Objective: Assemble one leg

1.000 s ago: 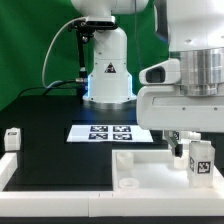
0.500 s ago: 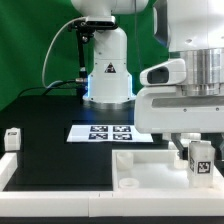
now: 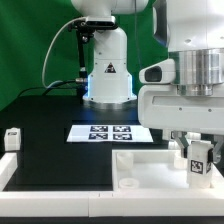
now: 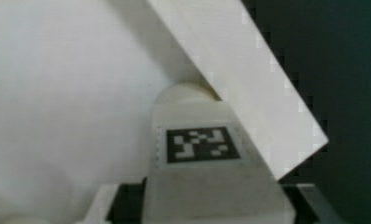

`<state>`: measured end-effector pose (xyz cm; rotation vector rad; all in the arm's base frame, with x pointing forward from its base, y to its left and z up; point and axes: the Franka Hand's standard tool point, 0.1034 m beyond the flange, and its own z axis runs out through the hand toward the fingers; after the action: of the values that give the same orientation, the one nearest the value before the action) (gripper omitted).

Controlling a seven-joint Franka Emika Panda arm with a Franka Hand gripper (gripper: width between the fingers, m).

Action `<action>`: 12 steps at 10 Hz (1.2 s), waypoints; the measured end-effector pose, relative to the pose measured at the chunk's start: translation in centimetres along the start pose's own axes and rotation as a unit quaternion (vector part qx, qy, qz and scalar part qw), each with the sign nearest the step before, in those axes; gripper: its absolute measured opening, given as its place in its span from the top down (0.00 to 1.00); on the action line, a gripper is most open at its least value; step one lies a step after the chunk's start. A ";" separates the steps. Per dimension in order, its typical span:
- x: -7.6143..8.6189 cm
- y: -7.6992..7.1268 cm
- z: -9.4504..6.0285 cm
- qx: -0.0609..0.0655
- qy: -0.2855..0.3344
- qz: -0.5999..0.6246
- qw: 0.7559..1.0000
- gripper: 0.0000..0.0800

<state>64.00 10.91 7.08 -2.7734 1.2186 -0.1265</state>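
Observation:
My gripper point(image 3: 197, 160) is shut on a leg point(image 3: 198, 155), a small white post with a black-and-white tag, and holds it upright over the right part of the white square tabletop point(image 3: 150, 180). In the wrist view the leg point(image 4: 203, 130) sits between my two fingers point(image 4: 129, 205), its far end at the tabletop's raised rim point(image 4: 235, 70); I cannot tell whether it touches. The gripper point(image 4: 214, 205) grips the leg's near end. Another leg point(image 3: 13, 138) stands at the exterior view's far left.
The marker board point(image 3: 112, 133) lies on the black mat behind the tabletop. The arm's white base point(image 3: 108, 70) stands at the back. A long white bar point(image 3: 8, 165) edges the mat on the exterior view's left.
The gripper and the held leg have shifted only very slightly over the tabletop. Nothing else has moved.

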 end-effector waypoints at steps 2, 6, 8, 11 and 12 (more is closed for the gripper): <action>-0.1 0.1 0.0 0.002 -0.005 0.153 0.988 0.64; -0.3 -0.3 0.1 0.005 -0.016 0.390 0.921 0.64; -0.3 -0.2 0.1 0.005 -0.016 0.441 0.897 0.64; -0.2 -0.2 0.1 0.006 -0.016 0.478 0.878 0.64; -0.2 -0.2 0.1 0.006 -0.017 0.476 0.879 0.64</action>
<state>64.01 11.17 6.96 -1.8300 2.3528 0.0062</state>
